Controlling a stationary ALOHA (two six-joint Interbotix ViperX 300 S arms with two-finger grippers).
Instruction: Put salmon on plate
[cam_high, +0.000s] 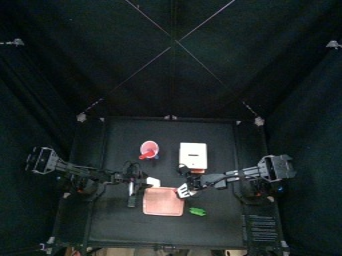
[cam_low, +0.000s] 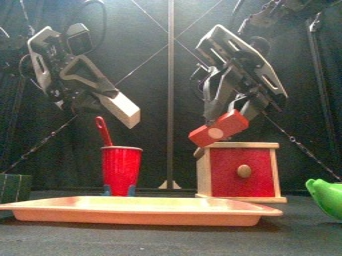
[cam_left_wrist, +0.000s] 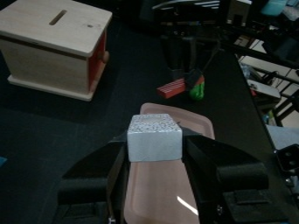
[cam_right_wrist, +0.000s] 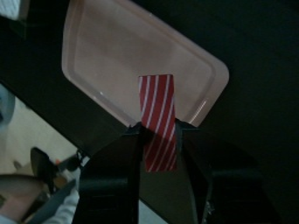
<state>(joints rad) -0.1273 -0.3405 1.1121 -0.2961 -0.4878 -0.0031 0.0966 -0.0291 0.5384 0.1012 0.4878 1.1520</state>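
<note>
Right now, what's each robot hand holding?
Left gripper: closed on a white block.
Right gripper: closed on the striped red salmon.

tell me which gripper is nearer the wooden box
Right. The right gripper, holding the red striped salmon piece, hangs just in front of the wooden box. The left gripper, holding a white block, is farther off, in front of the red cup.

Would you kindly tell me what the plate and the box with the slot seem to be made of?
Plate: probably plastic; smooth salmon-pink, uniform, faint sheen. Box: looks like wood; pale matte top showing grain, red-painted front.
</note>
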